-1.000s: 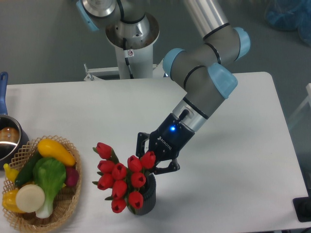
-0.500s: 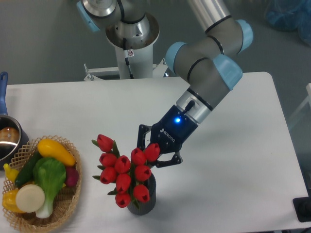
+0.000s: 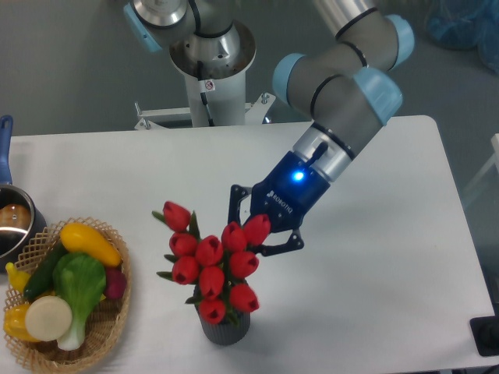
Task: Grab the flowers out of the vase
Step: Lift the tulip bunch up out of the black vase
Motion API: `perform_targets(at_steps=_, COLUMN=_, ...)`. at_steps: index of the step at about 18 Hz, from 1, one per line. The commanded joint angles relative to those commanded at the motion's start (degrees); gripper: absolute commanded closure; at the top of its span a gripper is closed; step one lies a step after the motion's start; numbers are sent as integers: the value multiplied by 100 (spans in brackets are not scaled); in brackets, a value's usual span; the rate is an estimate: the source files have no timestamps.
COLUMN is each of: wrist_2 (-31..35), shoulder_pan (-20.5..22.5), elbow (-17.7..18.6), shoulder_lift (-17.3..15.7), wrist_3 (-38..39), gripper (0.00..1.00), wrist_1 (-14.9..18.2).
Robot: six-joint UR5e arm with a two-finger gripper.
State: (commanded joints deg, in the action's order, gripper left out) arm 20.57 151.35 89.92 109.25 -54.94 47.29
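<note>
Table: white, everything sits on it. My arm reaches down from the back right toward the front centre.

Flowers: red tulip bunch, front centre, heads fanning left and wider than what holds them. Most buds now show above the vase, whose rim is hidden under the lowest bud; whether the stems are clear of it I cannot tell. My gripper is at the upper right of the bunch, fingers either side of the top right bud. They look pinched onto the bunch there, but leaves and buds hide the contact, so I cannot say for sure that they are clamped.

Handling, my judgement: light, plastic-looking, stems springy rather than stiff. Buds would squash or slip, so the hold belongs lower, on the gathered stems. A side hold like this may let the bunch tilt and drag the vase, which is small, dark, ribbed and probably easy to tip.

Containers: the vase holds only the flowers. Basket, front left, woven, holds toy vegetables, yellow, green, a bit of purple. Pot, left edge, blue handle, contents unclear.
</note>
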Motion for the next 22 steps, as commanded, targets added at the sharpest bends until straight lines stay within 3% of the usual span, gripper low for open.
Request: perform_targets(at_steps=22, wrist_2=-386, shoulder_pan=351, elbow=-607, shoulder_lift=9, wrist_3=774, gripper=81, wrist_1=0)
